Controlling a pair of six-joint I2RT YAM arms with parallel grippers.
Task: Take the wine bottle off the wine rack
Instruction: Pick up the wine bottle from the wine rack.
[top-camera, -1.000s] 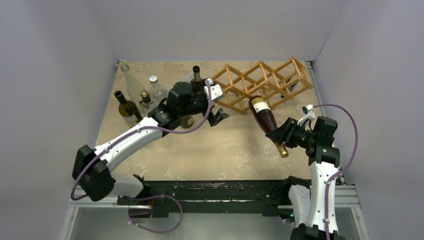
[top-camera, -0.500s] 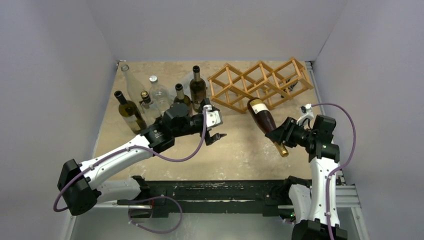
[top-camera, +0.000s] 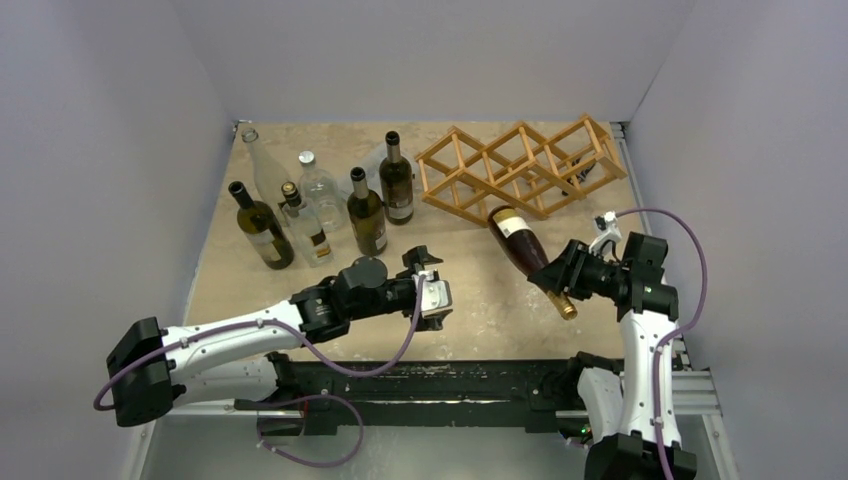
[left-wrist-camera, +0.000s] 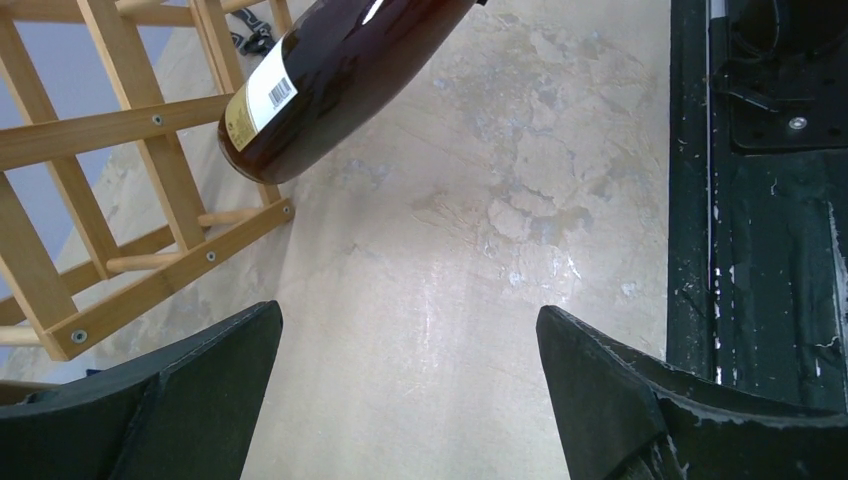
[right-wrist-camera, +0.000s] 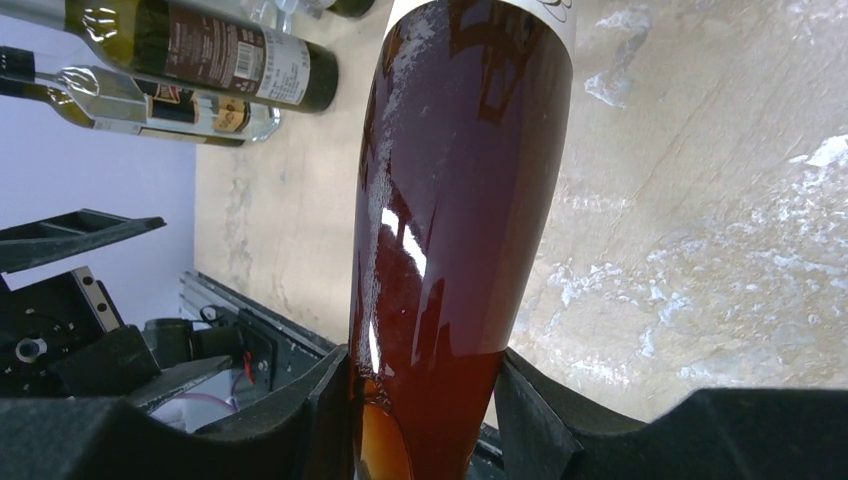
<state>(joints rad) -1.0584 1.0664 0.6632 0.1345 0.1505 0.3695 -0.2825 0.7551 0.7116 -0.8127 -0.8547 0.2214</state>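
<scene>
The right jaws are closed part-way around the slim neck end of the wine bottle (top-camera: 527, 245), their black fingers (right-wrist-camera: 315, 420) pressed against the glass on both sides, so the bottle is gripped and carried clear of the bench (top-camera: 490, 325). The dark bottle hangs tilted at the right of the scene. Its gold-capped neck points near and right toward the right arm (top-camera: 640, 300), and its labelled base points far and left. That base sits right at the near edge of the wine rack (top-camera: 520, 165); from above it overlaps the front rods, and whether it touches the wood cannot be told. The left wrist view shows the bottle's base (left-wrist-camera: 330, 80) just beside the rack's (left-wrist-camera: 110, 130) light wooden frame. The left jaws are spread wide and hold nothing, hovering over the middle of the bench near its front edge, at the end of the low-stretched left arm (top-camera: 250, 335). A cluster of upright bottles (top-camera: 325, 205) stands at the far left, reaching close to the rack's left end.
</scene>
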